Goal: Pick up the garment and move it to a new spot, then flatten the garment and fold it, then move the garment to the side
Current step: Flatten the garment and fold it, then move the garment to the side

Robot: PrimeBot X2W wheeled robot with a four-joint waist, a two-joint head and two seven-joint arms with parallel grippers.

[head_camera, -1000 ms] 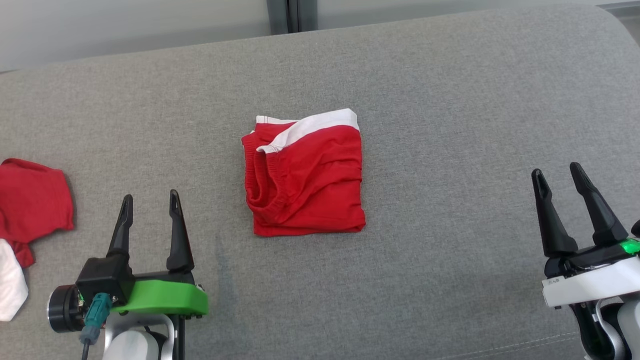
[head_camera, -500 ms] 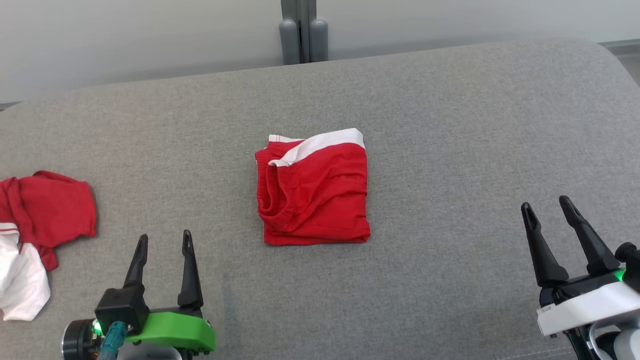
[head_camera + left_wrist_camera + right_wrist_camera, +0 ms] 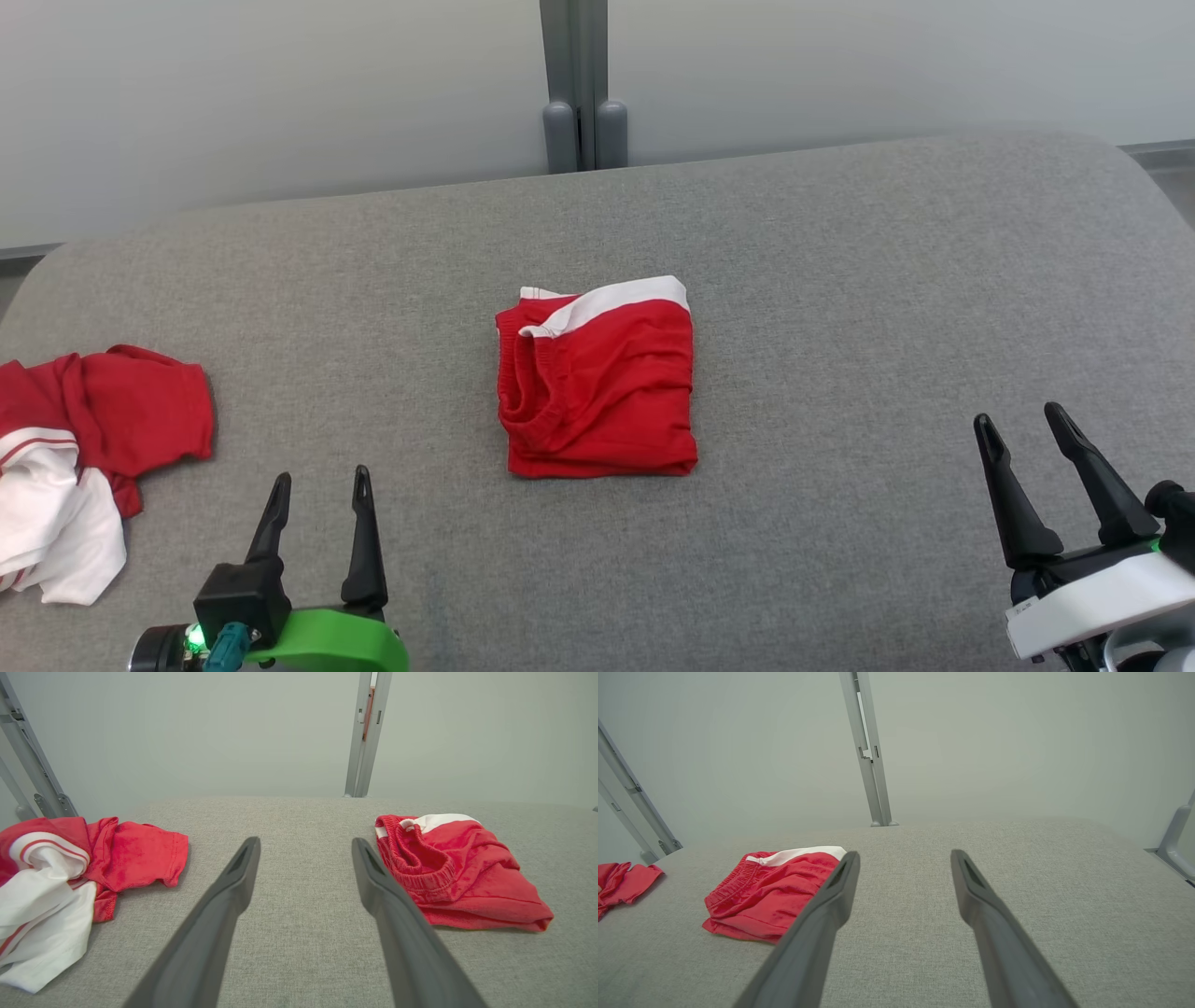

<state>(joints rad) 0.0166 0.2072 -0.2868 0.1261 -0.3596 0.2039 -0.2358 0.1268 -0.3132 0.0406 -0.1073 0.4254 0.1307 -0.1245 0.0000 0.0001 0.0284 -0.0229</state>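
We see the folded red garment (image 3: 597,378), a white band along its far side, lying near the middle of the grey padded surface (image 3: 868,280), apart from both our grippers. Our left gripper (image 3: 320,474) hovers by the near edge toward the left corner, fingers apart and empty; our right gripper (image 3: 1019,415) is by the near right corner, fingers likewise apart. A crumpled red and white pile (image 3: 84,448) lies at the left edge
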